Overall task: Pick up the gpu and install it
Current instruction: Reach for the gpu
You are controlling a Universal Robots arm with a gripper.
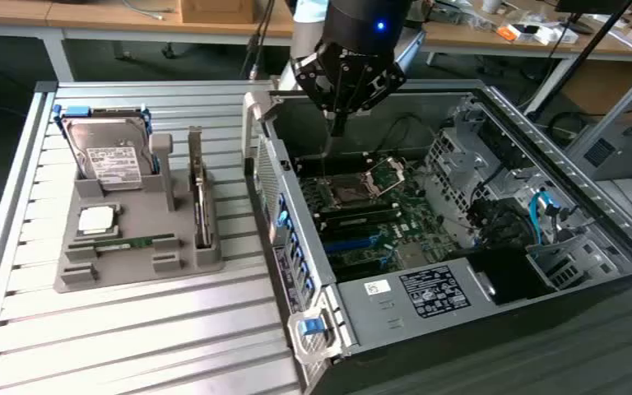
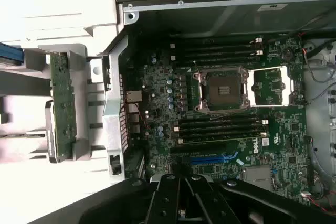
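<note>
1. End effector [image 1: 338, 123]: I read it as fully closed, fingers pressed together, gripping nothing. It hangs over the open computer case [image 1: 294, 247], above the motherboard [image 2: 157, 129] and on the near side of the processor socket [image 2: 223, 90].

2. Gpu [image 1: 197, 193]: it stands on its long edge in a slot of the grey holder [image 1: 129, 263] on the worktop [image 1: 129, 346]. It is outside the case, toward the exterior view's left of the end effector and well apart from it. The case's side wall stands between the two.

3. Clearances: the case is open on top, so the motherboard is reachable from above. The case walls enclose it on every side. Drive cages and cables crowd the exterior view's right of the interior. A blue slot [image 2: 210, 158] lies exposed close under the end effector. On the holder, a hard drive [image 1: 108, 152] stands upright near the gpu, with a gap between them.

4. Markings: "DELL" [image 2: 255, 148] is printed in white on the motherboard. The hard drive carries a white label and the case a black label [image 1: 434, 292]; I cannot read the text on either.
</note>
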